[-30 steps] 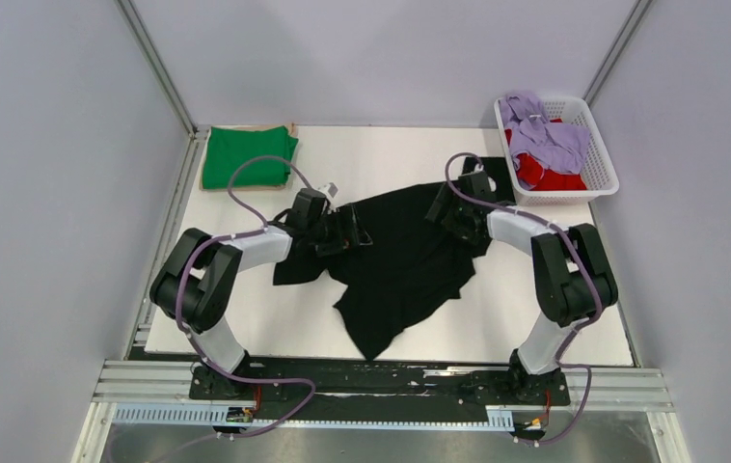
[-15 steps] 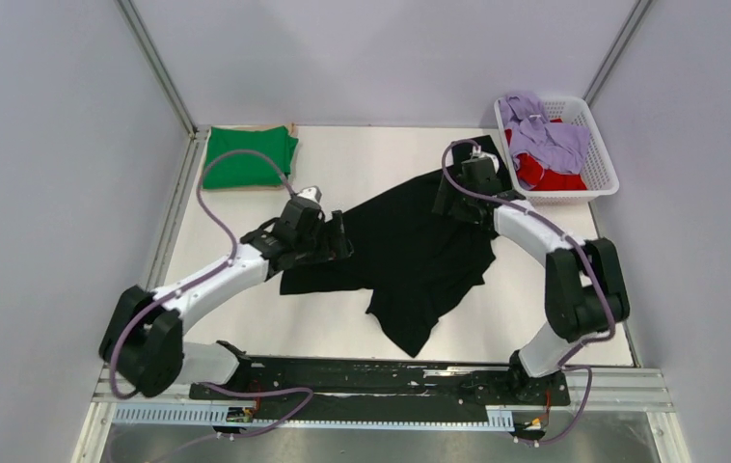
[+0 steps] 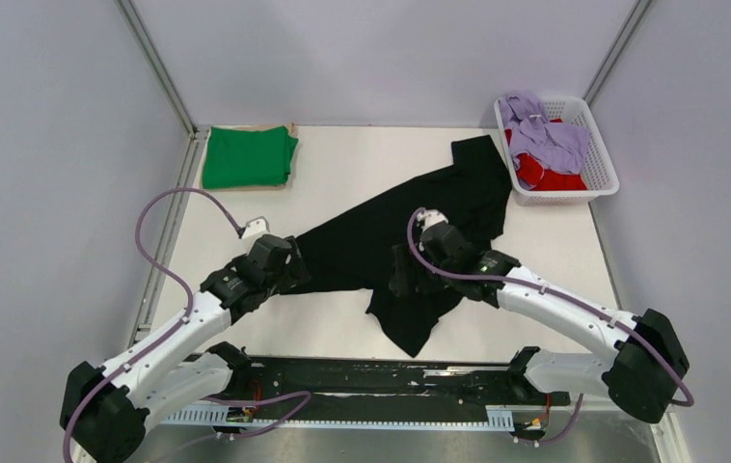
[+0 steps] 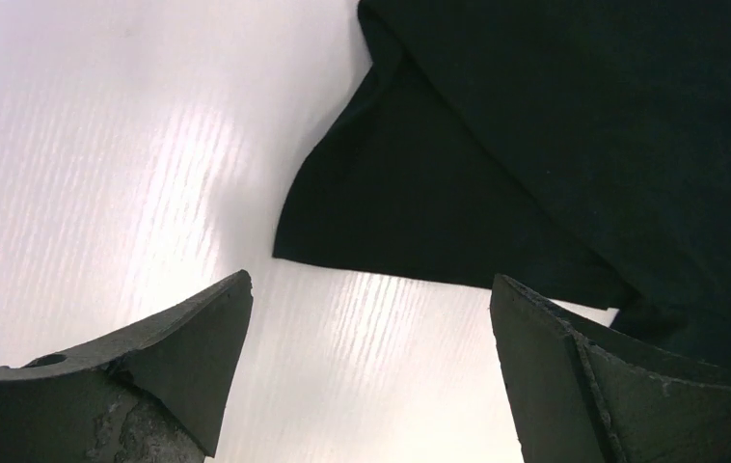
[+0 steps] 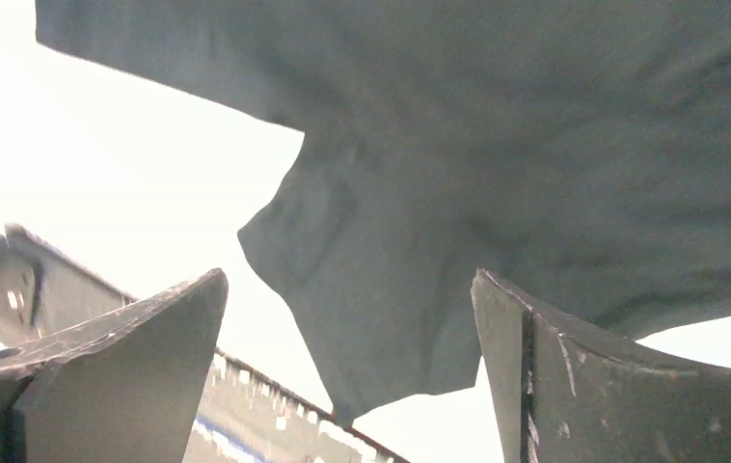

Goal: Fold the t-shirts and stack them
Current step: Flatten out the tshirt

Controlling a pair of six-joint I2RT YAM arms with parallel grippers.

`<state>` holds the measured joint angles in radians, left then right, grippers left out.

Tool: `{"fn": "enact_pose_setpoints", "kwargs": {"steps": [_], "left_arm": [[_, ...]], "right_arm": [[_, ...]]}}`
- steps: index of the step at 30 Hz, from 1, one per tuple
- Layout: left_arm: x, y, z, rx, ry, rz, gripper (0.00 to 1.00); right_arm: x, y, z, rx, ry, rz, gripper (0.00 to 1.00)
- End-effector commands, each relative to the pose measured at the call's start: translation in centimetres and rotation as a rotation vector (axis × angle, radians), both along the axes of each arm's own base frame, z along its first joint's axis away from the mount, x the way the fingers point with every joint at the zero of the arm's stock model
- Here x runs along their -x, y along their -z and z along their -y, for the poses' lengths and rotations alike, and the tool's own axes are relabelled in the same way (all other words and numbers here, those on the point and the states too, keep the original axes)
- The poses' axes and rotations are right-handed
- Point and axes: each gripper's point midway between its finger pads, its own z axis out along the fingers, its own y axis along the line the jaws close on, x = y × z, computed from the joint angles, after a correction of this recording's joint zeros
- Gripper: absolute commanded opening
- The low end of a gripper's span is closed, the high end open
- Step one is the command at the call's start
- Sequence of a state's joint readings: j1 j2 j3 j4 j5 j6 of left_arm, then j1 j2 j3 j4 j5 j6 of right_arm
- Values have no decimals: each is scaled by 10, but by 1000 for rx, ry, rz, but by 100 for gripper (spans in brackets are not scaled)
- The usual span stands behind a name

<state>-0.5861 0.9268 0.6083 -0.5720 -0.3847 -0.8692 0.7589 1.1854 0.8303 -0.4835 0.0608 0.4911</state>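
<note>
The black t-shirt point(image 3: 391, 236) is lying crumpled and spread out on the white table point(image 3: 362, 164), stretching in a diagonal from near the white basket point(image 3: 556, 197) down toward the near edge. The left gripper point(image 3: 283, 272) is hovering at the left end of this shirt with its fingers point(image 4: 149, 367) standing wide apart and holding nothing. In the left wrist view, a dark pointed flap of the shirt point(image 4: 583, 145) is lying just ahead of the fingertips, more toward the right-hand finger, and only bare table is showing between the two fingers.

The right gripper point(image 3: 404, 280) is reaching over the lower middle part of the shirt. Its fingers point(image 5: 583, 386) are also spread wide, gripping nothing. In the right wrist view, the cloth point(image 5: 497, 145) is filling the space ahead of the fingertips, and one lobe of it is running into the gap between them. Whether the tips are touching the cloth, it is not possible to tell.

Well apart from both grippers, a green t-shirt point(image 3: 246, 157) is lying folded at the far left corner. A lavender t-shirt point(image 3: 547, 135) and a red t-shirt point(image 3: 543, 174) are sitting inside the basket.
</note>
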Motion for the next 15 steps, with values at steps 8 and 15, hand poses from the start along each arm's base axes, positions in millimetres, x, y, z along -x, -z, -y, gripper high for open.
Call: {"fn": "enact_pose_setpoints", "kwargs": {"steps": [8,15], "left_arm": [[16,2,-29,1,-129,40,100],[18,8,-31,-9,-133,32,100]], "right_arm": [[129,63,-20,146,-178,-381,87],[127,84,-21,223,-153,-393,79]]}}
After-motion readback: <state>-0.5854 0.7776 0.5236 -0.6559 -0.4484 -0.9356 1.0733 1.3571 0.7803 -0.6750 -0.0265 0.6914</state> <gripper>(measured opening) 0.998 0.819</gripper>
